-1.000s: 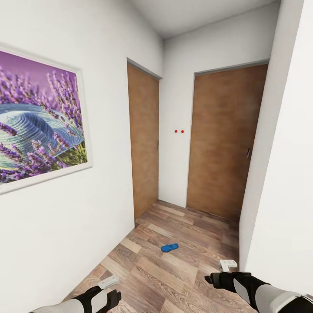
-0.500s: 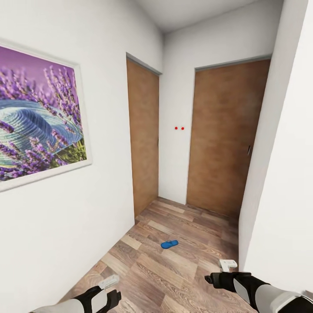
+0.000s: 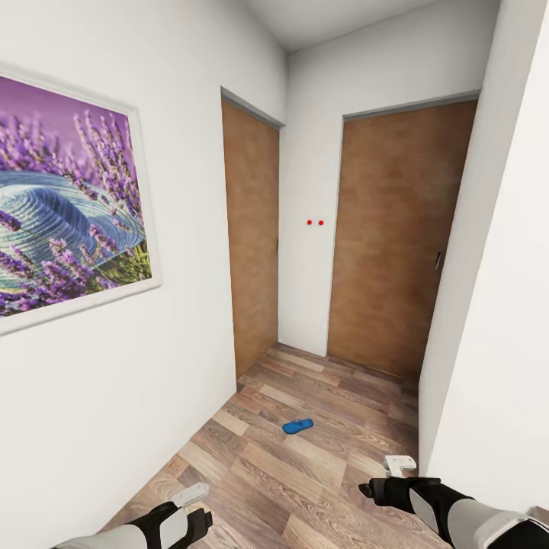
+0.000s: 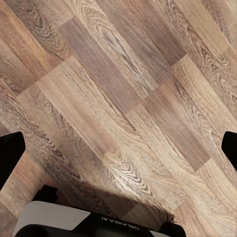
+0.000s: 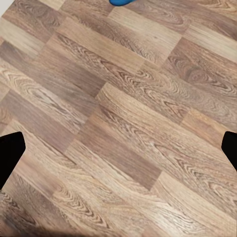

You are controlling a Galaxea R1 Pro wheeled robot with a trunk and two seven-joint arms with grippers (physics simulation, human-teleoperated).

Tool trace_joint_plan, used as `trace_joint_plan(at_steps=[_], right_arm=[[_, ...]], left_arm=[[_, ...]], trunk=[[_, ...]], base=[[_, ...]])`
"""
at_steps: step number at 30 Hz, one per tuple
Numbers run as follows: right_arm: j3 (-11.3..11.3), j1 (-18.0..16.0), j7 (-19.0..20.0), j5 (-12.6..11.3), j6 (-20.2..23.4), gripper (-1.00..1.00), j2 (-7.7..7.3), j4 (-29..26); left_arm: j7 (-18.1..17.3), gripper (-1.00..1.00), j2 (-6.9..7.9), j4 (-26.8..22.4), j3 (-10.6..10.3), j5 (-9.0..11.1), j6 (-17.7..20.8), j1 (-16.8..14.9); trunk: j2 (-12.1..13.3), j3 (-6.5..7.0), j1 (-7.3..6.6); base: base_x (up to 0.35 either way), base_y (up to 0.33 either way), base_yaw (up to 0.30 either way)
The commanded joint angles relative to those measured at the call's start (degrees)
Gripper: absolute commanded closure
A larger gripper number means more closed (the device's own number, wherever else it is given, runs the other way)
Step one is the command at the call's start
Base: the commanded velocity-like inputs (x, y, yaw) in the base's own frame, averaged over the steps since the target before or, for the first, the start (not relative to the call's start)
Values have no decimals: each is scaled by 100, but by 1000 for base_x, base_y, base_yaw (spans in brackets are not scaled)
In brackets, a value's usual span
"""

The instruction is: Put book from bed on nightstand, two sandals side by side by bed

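Since both claws hang wide and empty, your right gripper (image 3: 399,462) lies nearer the sandal (image 3: 297,426) ahead.

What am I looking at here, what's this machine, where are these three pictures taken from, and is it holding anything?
It is a simulated wheeled robot with two arms. The head view looks forward down a white-walled hallway with two brown doors, a lavender picture and a wood-plank floor. Its left gripper and right gripper show low in that view, both open and empty. The other two pictures come from cameras near each gripper, looking down at the floor. One blue sandal lies on the floor ahead; its edge shows in the right wrist view.
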Motion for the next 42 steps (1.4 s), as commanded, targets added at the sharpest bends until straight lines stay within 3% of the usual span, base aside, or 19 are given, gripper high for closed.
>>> trace_joint_plan(at_steps=[1, 42], right_arm=[[43, -5, 24, -60, 16, -100, 0, 8], [38, -5, 33, -69, 16, -100, -5, 14]], left_arm=[[12, -100, -2, 6, -48, 48, 13, -3], [12, -100, -4, 6, -48, 48, 13, -2]], trunk=[[-4, -3, 3], [-4, -5, 3]], base=[[102, 157, -101], [201, 269, -281]])
